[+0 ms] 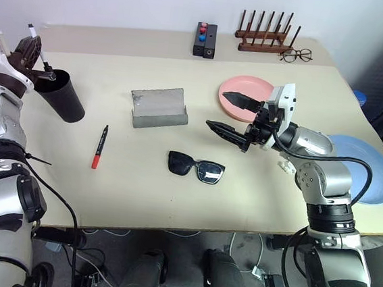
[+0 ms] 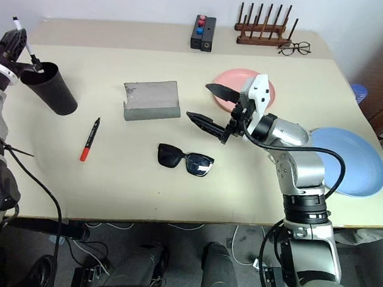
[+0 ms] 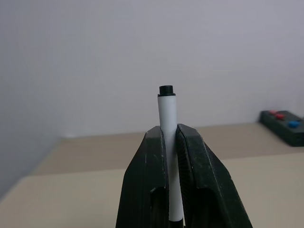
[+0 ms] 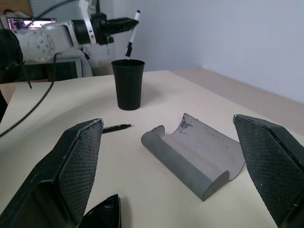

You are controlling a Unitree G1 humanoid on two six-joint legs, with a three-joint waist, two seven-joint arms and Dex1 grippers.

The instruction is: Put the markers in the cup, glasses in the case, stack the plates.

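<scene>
The left gripper was clamped on a white marker, held near upright just above the black cup, tip toward its mouth; the right gripper hung wide open above the sunglasses; the red marker lay lengthwise nearer the left arm; no readable writing anywhere.

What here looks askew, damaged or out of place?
The grey felt glasses case lies open with scuffed dark marks on its inner wall. A red marker lies loose on the table. Nothing is spilled.
</scene>
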